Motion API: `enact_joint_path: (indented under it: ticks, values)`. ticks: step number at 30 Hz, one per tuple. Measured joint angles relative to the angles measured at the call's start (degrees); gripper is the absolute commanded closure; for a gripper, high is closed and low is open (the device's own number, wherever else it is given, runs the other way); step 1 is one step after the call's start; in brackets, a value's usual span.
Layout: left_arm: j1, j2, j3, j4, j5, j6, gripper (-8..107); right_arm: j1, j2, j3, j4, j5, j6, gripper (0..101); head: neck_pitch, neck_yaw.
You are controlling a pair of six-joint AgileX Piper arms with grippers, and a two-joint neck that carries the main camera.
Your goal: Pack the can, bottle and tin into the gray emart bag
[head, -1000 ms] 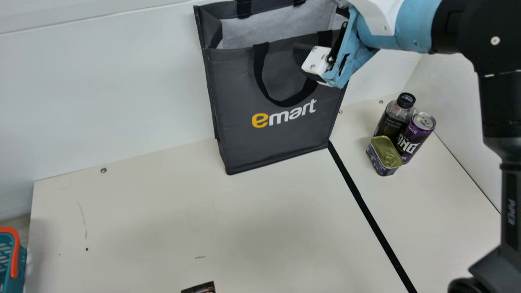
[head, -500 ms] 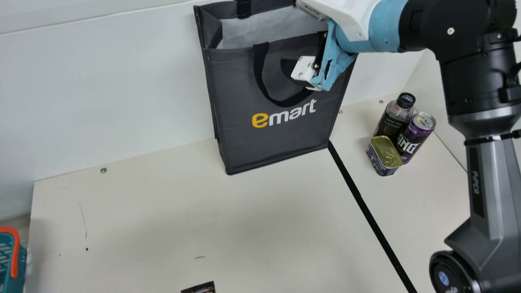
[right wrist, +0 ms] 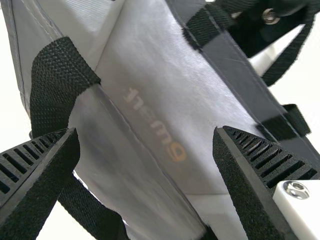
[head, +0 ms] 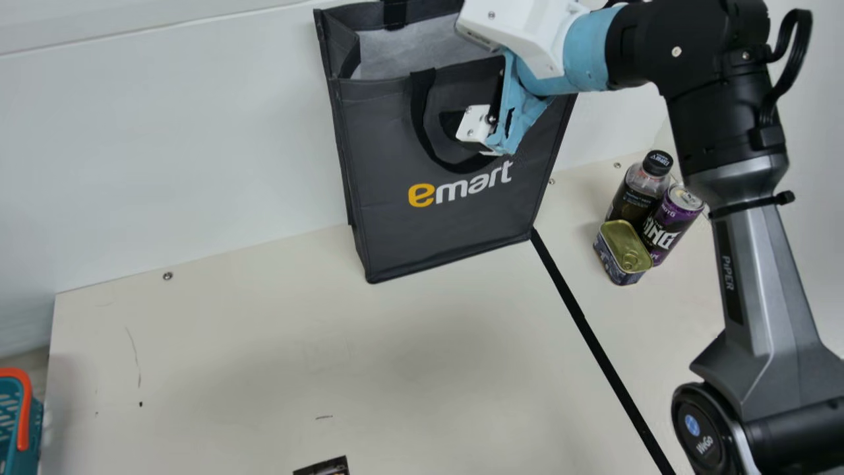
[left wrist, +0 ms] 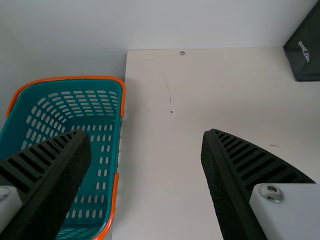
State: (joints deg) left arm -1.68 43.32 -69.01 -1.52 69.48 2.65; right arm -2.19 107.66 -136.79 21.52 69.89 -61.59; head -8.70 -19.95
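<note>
My right gripper [head: 455, 124] is at the front upper part of the gray emart bag [head: 435, 227], by its front handle. In the right wrist view the right gripper [right wrist: 146, 135] stands open, the bag's front rim and pale inside [right wrist: 165, 85] behind its parted fingers. Right of the bag, the bottle [head: 637, 191], the purple can [head: 666, 227] and the tin [head: 621, 254] stand close together on the table. In the left wrist view my left gripper [left wrist: 146, 132] is open with nothing between its fingers.
A teal basket with orange handles [left wrist: 95, 150] is beside the table's left edge. A black tape line [head: 593, 343] runs down the table [head: 264, 369] from the bag's right corner. A small dark printed item [head: 326, 467] lies at the near edge.
My right arm has moved leftward across the bag's front, its gripper ending slightly lower than before. The bag and the three items have kept their places.
</note>
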Motion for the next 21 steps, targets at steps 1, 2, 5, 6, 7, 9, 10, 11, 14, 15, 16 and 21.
enact_joint_path:
  ticks: [1,2,5,6,7,9,10,11,14,15,16,21]
  values:
    - [0.00,0.00,0.00,0.00,0.00,0.00,9,0.14,0.13,0.08,0.00,-0.05,-0.22,10,0.00,0.00]
    - [0.00,0.00,0.00,0.00,0.00,0.00,9,0.20,0.25,0.14,0.00,0.01,-0.34,10,0.00,0.00]
    - [0.00,0.00,0.00,0.00,0.00,0.00,9,0.51,0.60,0.50,0.00,-0.08,-0.56,10,0.00,0.00]
    - [0.00,0.00,0.00,0.00,0.00,0.00,9,0.57,0.77,0.71,0.00,-0.02,-0.61,17,0.00,0.09]
    - [0.00,0.00,0.00,0.00,0.00,0.00,9,0.71,0.83,1.03,0.00,-0.08,-0.76,24,0.00,0.09]
    - [0.00,0.00,0.00,0.00,0.00,0.00,9,0.92,0.88,1.60,-0.12,-0.01,-0.90,37,0.00,0.00]
    - [0.00,0.00,0.00,0.00,0.00,0.00,9,1.05,0.91,1.92,-0.12,-0.01,-1.03,44,0.00,0.00]
    - [0.00,0.00,0.00,0.00,0.00,0.00,9,1.04,0.91,2.15,-0.12,-0.01,-1.14,51,0.00,0.00]
    - [0.00,0.00,0.00,0.00,0.00,0.00,9,1.19,0.85,3.05,-0.17,-0.07,-1.27,71,0.00,0.00]
    - [0.00,0.00,0.00,0.00,0.00,0.00,9,1.29,0.73,3.32,-0.30,-0.01,-1.27,77,0.00,0.00]
    - [0.00,0.00,0.00,0.00,0.00,0.00,9,1.31,0.55,3.67,-0.56,-0.06,-1.27,84,0.00,0.00]
    - [0.00,0.00,0.00,0.00,0.00,0.00,9,1.48,-0.38,4.77,-0.83,0.01,-1.27,101,0.00,0.00]
